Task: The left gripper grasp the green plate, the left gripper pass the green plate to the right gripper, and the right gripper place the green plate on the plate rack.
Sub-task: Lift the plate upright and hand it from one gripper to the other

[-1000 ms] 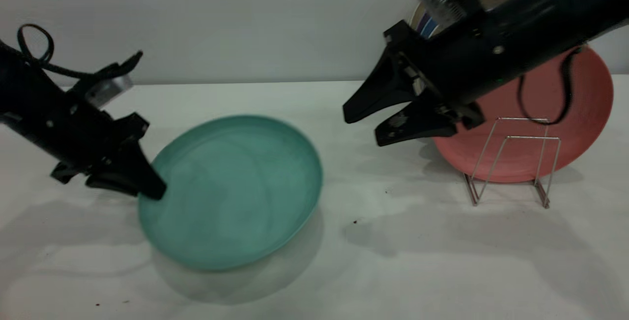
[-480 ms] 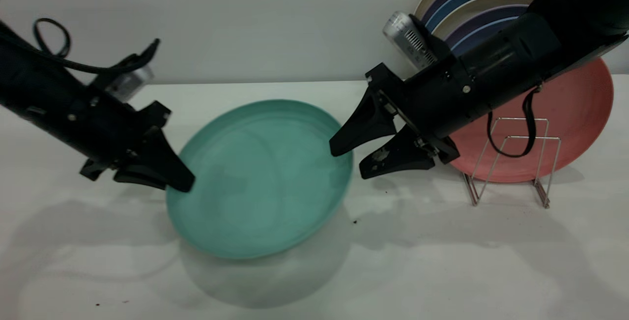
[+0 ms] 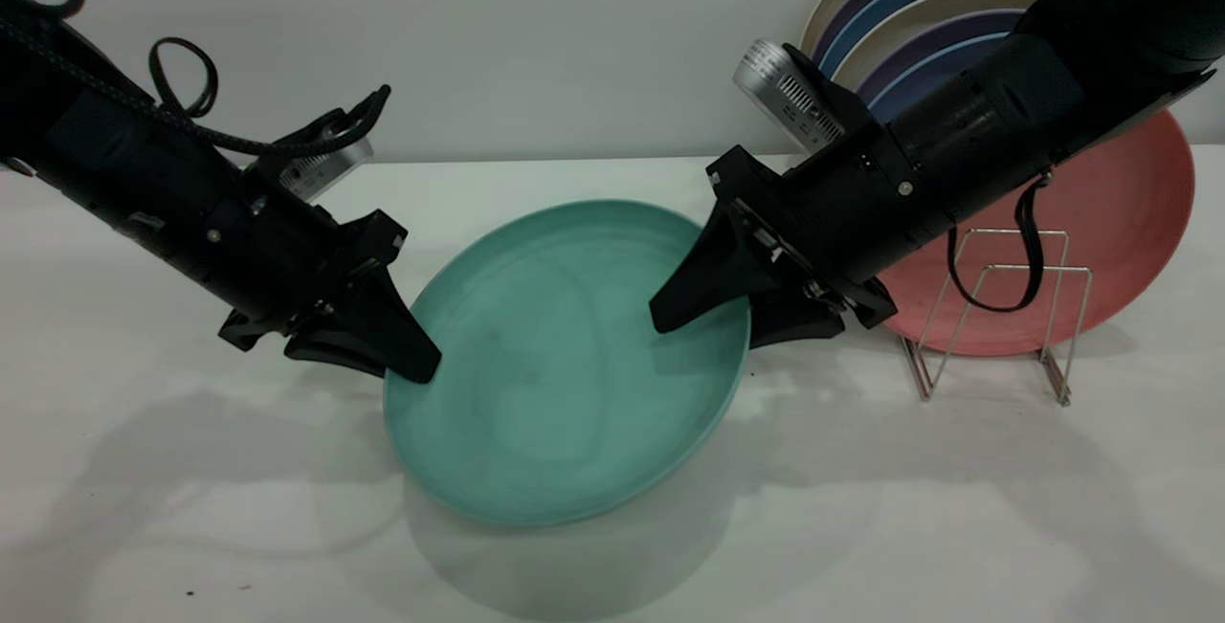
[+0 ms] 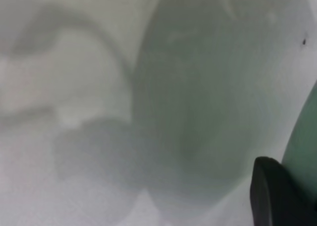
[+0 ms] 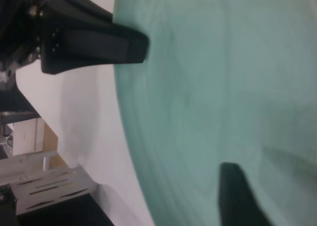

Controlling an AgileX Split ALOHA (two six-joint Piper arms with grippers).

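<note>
The green plate (image 3: 565, 374) hangs tilted above the white table, between the two arms. My left gripper (image 3: 413, 370) is shut on its left rim, one finger on top and the other hidden underneath. My right gripper (image 3: 710, 328) is open and straddles the plate's right rim, with one finger over the plate's face and the other behind it. In the right wrist view the plate (image 5: 208, 87) fills the frame, with the left gripper's finger (image 5: 99, 45) on its rim. The left wrist view shows the plate's edge (image 4: 304, 146), its shadow and one of my left gripper's fingers. The plate rack (image 3: 991, 317) stands to the right.
A salmon-pink plate (image 3: 1129, 211) stands upright in the rack behind the wire loops. Several cream and dark blue plates (image 3: 919, 1) stand in the rack behind the right arm. The table (image 3: 957, 527) is white and bare in front.
My left gripper has carried the green plate to the right and a little higher. My right gripper has come down and left until its open fingers straddle the plate's right rim.
</note>
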